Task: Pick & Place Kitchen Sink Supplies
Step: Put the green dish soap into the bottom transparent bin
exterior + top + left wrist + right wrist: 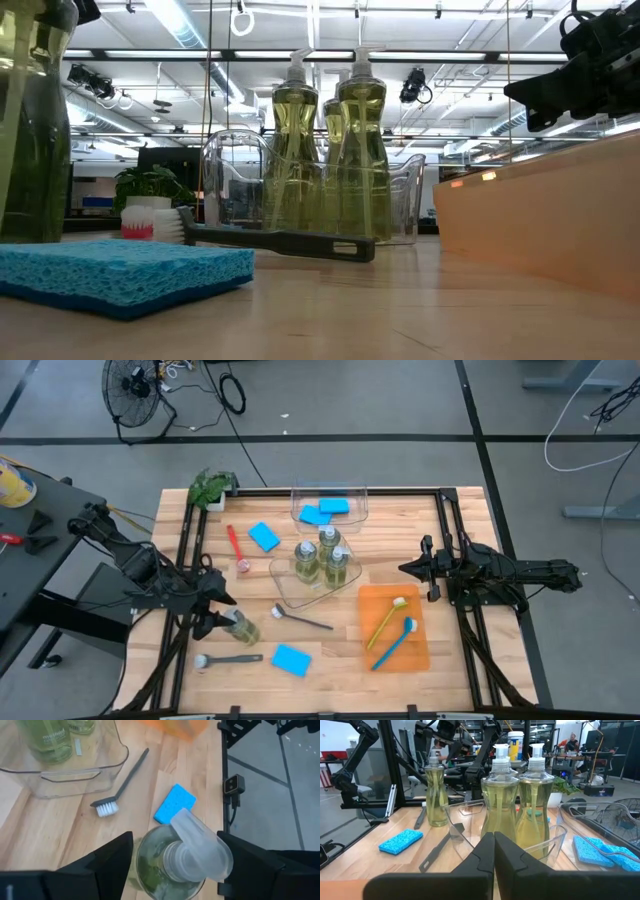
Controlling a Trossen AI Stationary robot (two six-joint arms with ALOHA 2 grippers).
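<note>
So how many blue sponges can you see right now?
4: two in the rear clear bin at and, one beside the red brush, one at the front edge. None appear hidden.

Glossy clear plastic pump bottle (pixel 172 862), porous blue sponge (pixel 174 803), pale wood table (pixel 45 835).

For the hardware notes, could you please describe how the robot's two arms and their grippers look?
Both arms are dark, jointed and slim, with black cables along the links. The left gripper has two broad, flat, matte black fingers with angular edges. The right gripper ends in a narrow black point, its two fingers being smooth dark wedges. No markings show on either.
</note>
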